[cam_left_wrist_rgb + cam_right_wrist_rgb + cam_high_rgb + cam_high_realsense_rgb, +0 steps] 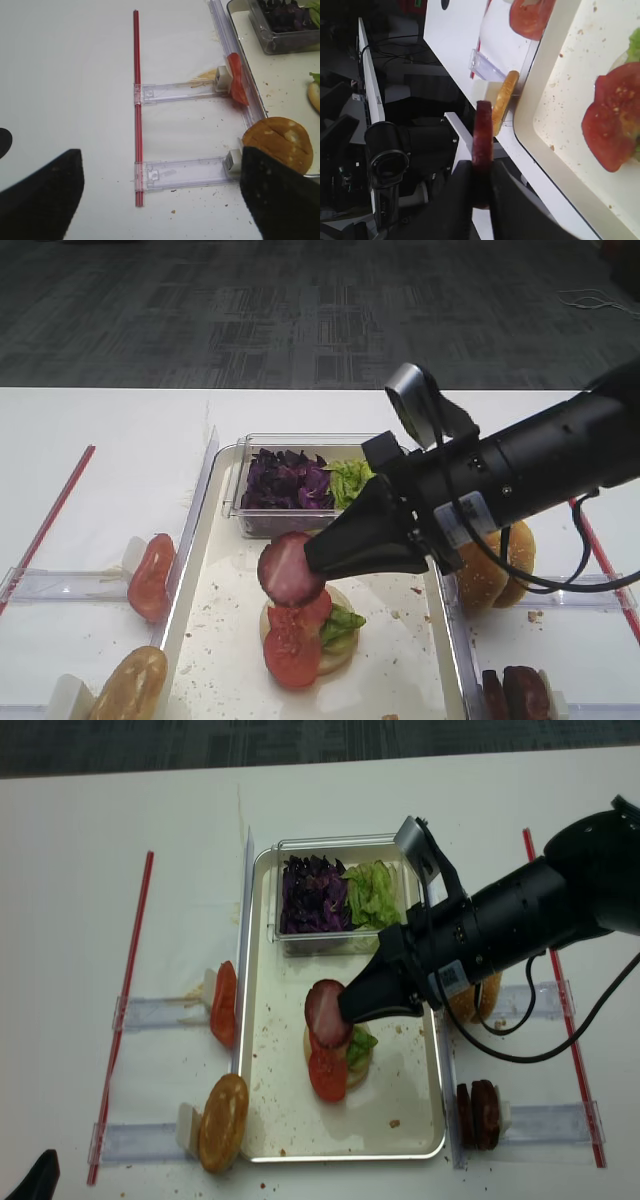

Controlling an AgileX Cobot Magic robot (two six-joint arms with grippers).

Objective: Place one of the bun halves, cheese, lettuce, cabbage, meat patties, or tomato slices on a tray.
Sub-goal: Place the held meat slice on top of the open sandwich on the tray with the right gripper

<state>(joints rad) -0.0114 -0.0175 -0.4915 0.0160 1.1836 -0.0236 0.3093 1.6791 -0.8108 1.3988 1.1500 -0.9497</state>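
My right gripper [315,562] is shut on a meat patty [290,568], which it holds tilted a little above the long metal tray [225,620]. Just below it on the tray sits a stack: a pale bun half [340,658], lettuce [342,623] and tomato slices [292,645]. In the right wrist view the meat patty is seen edge-on between the black fingers, with the tomato slices [612,125] off to the right. My left gripper [160,200] hangs open over the bare table left of the tray, with nothing between its fingers.
A clear box at the tray's far end holds cabbage [287,480] and lettuce [352,480]. Left of the tray, clear racks carry a tomato slice [150,575] and a bun half [130,685]. To the right are bun halves [495,565] and meat patties [515,695]. Red strips [137,110] edge the work area.
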